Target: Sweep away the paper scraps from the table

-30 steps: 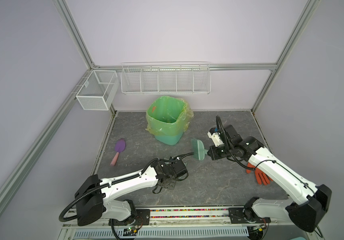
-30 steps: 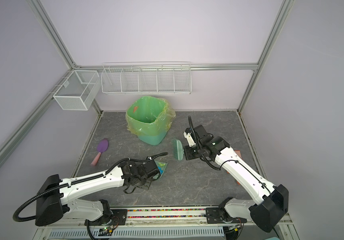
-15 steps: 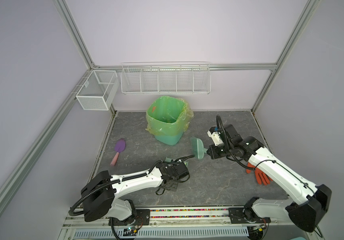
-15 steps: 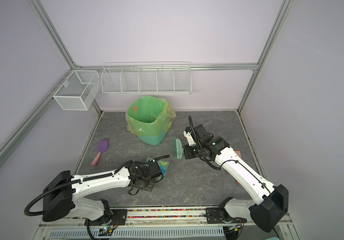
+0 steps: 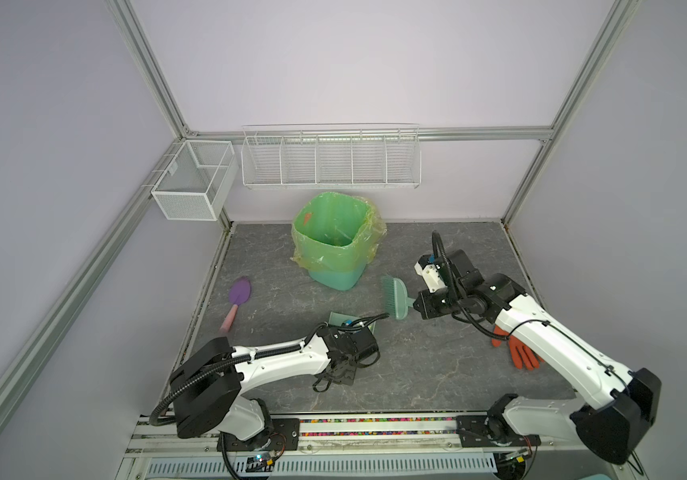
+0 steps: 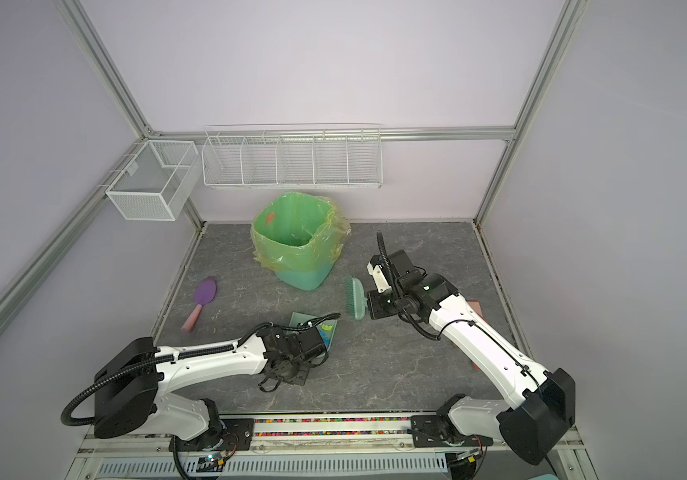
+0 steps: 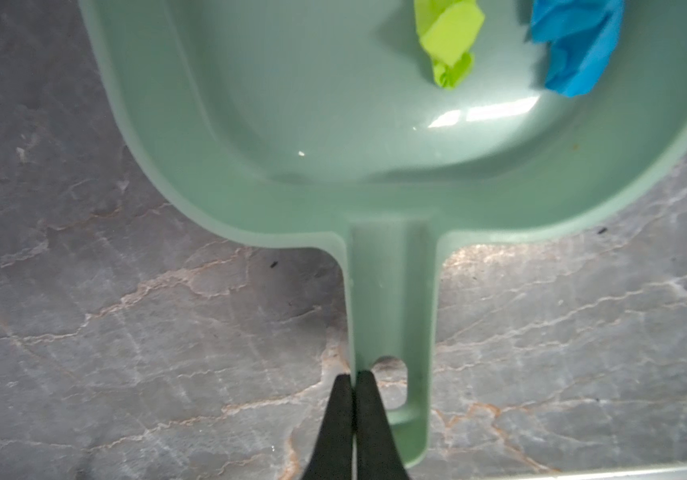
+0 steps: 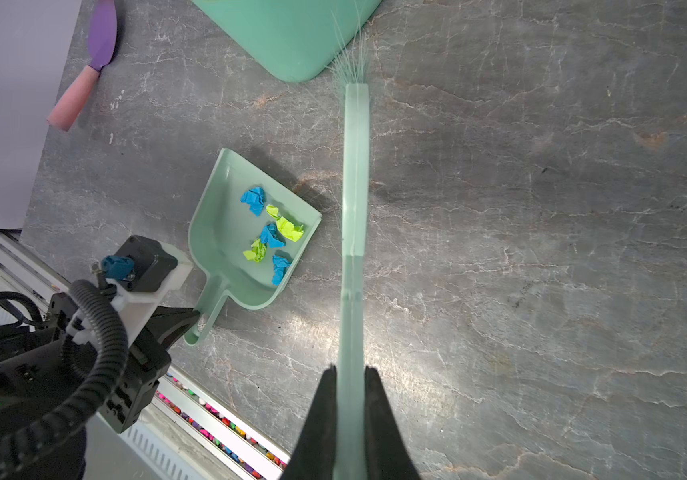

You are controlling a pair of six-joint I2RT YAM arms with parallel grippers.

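The paper scraps, blue and lime, all lie inside the dustpan. None shows loose on the table, so what is left is probably the carry to the bin, which stands at 12 o'clock from the pan in both top views. The weak spot is the hold. The left gripper is clamped on only the thin side wall of the pan's handle, right at its far end beside the hanging hole. With so narrow a bite so far from the load, the pan could swivel or sag when it is lifted. If the open mouth dips, the light scraps would likely slide out onto the table. A quick swing or a sudden stop could flick them over the low lip as well. The bin's loose yellow liner bulges past its rim, and the pan's edge may snag it and tip the pan early. The right gripper is clamped on the brush handle and holds the brush at about 2 o'clock from the pan, with its bristles close to the bin's base. That is near the likely path, so the arms or the tools could knock together. The glove at 4 o'clock and the spatula at 9 o'clock lie well apart from that path.
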